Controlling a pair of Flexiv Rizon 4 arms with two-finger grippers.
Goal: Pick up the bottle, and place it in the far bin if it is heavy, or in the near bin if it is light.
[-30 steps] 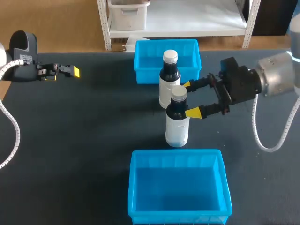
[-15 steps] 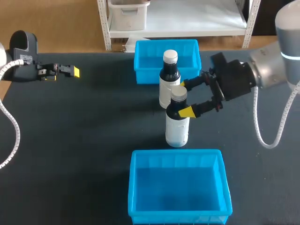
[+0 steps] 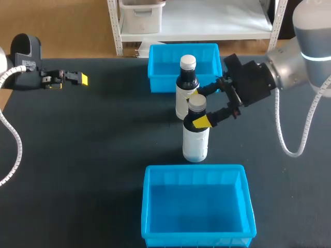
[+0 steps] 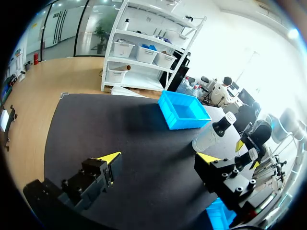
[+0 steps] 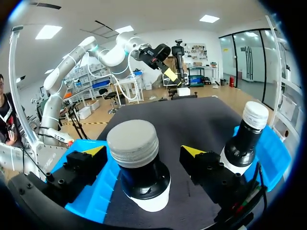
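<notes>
Our right gripper (image 3: 197,108) has its fingers apart on either side of the neck of the near bottle (image 3: 196,142), just under the cap. The right wrist view shows a gap on each side, so nothing is gripped.

Closest to us sits the near bin (image 3: 196,206). Just past its far rim, the near bottle stands upright on the table (image 3: 103,144), between the two bins. Close behind it a far bottle (image 3: 187,77) also stands upright, just in front of the far bin (image 3: 165,67). Well off to the left, our left gripper (image 4: 158,158) hangs with its fingers apart, holding nothing.

We judge that the grasp is the step in hand: the fingers are lined up but not yet closed. Next we need to close them squarely on the neck without nudging the bottle behind. A straight lift should then tell us the weight, which settles the bin. We cannot tell heavy or light from here.
</notes>
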